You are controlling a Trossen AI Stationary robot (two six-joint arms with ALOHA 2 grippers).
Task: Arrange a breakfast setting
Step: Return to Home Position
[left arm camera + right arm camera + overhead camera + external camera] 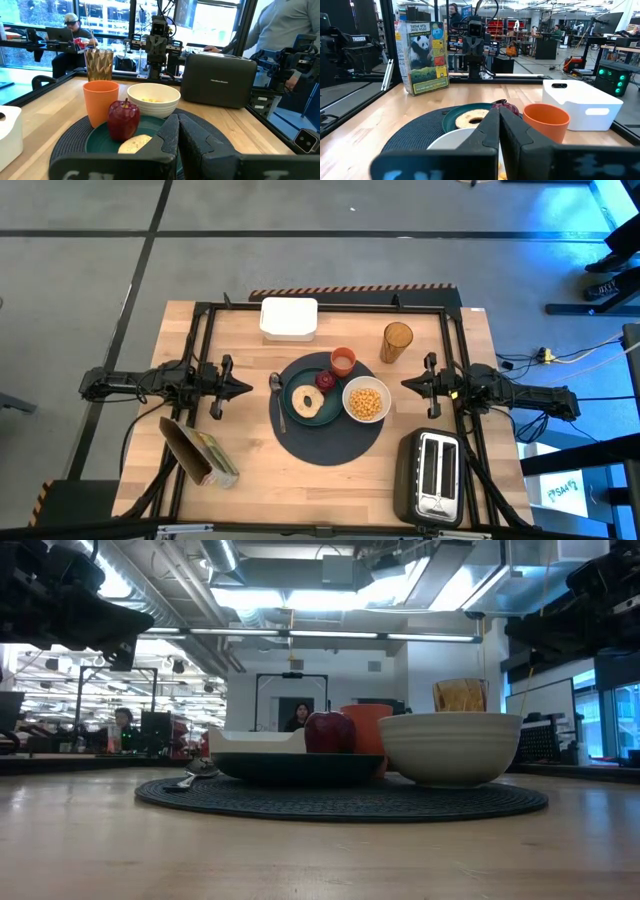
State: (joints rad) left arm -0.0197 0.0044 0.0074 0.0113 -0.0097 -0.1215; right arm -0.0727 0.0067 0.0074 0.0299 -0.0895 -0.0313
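Note:
A large dark round mat (330, 435) lies mid-table. On it sit a teal plate (296, 418) with a bagel (305, 402) and a red fruit (326, 380), a white bowl (366, 401) of yellow cereal, a small orange cup (343, 361) and a metal spoon (277, 395). My left gripper (247, 388) is shut and empty, left of the mat. My right gripper (406, 384) is shut and empty, right of the bowl. In the left wrist view the fruit (123, 119), cup (100, 102) and bowl (153, 99) show beyond my shut fingers (178, 135).
A silver-and-black toaster (432, 475) stands near right, a cereal box (196, 452) near left, a white container (289, 318) at the far edge, an amber glass (396, 342) far right. People sit and stand in the room beyond the table.

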